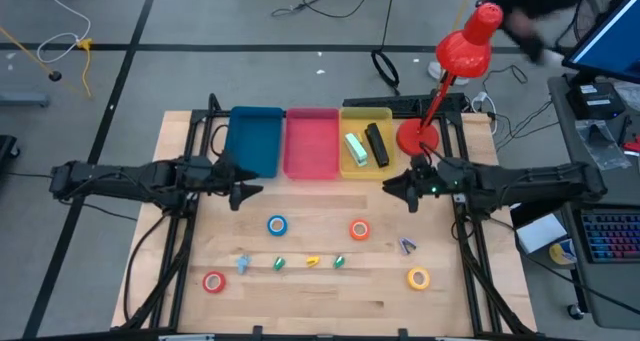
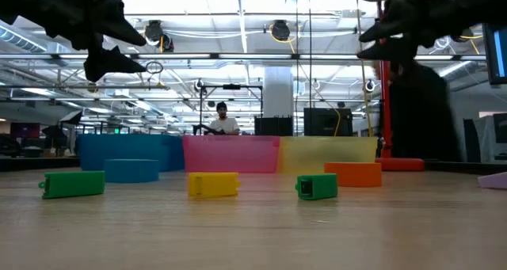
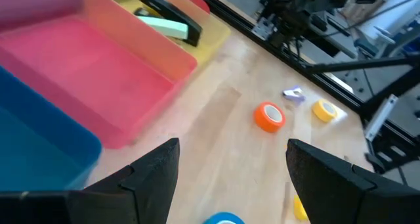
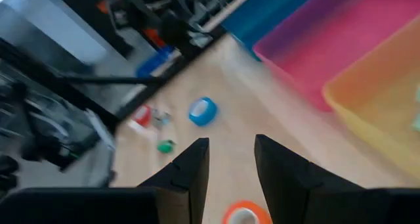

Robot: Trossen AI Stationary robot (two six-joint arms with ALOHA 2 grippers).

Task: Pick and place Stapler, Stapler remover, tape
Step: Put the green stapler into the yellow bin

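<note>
Four tape rolls lie flat on the wooden table: blue [image 1: 277, 224], orange [image 1: 359, 230], red [image 1: 213, 281] and yellow [image 1: 417, 278]. The small purple stapler remover [image 1: 407, 246] lies between the orange and yellow rolls. The black stapler [image 1: 377, 144] lies in the yellow tray [image 1: 365, 116] beside a pale green block [image 1: 355, 149]. My left gripper [image 1: 250, 192] hangs open above the table in front of the blue tray. My right gripper [image 1: 393, 189] hangs open in front of the yellow tray, its fingers [image 4: 190, 161] a narrow gap apart with nothing between them.
A blue tray [image 1: 253, 141] and a pink tray [image 1: 311, 143] stand left of the yellow one at the far edge. A red desk lamp [image 1: 417, 136] stands at the far right. Small green, yellow and pale blue bits [image 1: 279, 264] lie in a row near the front.
</note>
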